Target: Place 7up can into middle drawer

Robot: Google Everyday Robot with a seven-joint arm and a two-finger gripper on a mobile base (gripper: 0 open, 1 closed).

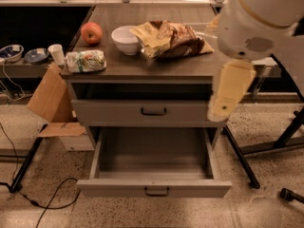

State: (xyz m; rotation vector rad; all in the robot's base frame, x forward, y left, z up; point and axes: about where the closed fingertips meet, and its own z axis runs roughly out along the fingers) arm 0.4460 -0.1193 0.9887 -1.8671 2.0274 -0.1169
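The 7up can (85,61) lies on its side at the front left corner of the cabinet top (142,68). Below the top there is a dark gap, then a slightly open drawer's front with a handle (153,111). Under that, an open drawer (152,151) is pulled out and nothing lies in it. My arm (259,23) fills the upper right. My gripper (229,91) hangs blurred in front of the cabinet's right front corner, far from the can and with nothing seen in it.
On the cabinet top stand a red apple (91,32), a white bowl (126,39) and a crumpled snack bag (168,39). A white paper cup (56,54) and small bowls sit on a shelf to the left. Cardboard (50,99) leans at the left; cables and stand legs lie on the floor.
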